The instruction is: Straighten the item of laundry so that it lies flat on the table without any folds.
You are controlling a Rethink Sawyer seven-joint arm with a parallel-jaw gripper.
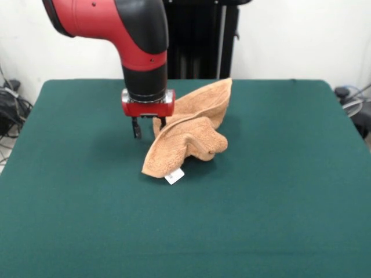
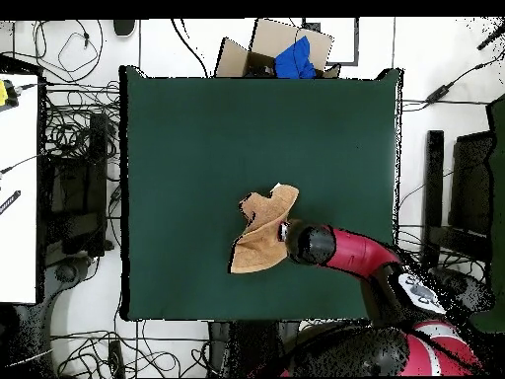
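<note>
The orange-tan towel lies crumpled and folded over itself on the green table, a little behind its middle. One corner points back toward the robot. Its white tag sticks out at the near edge. My gripper hangs just above the table at the towel's left edge. Its fingers stand apart, and the right fingertip is against the towel's edge. In the overhead view the towel sits beside the arm's wrist, which hides the fingers.
The table is much larger than the towel. Cables, a cardboard box with blue cloth and dark equipment lie on the floor around it. The black pedestal stands behind the far edge.
</note>
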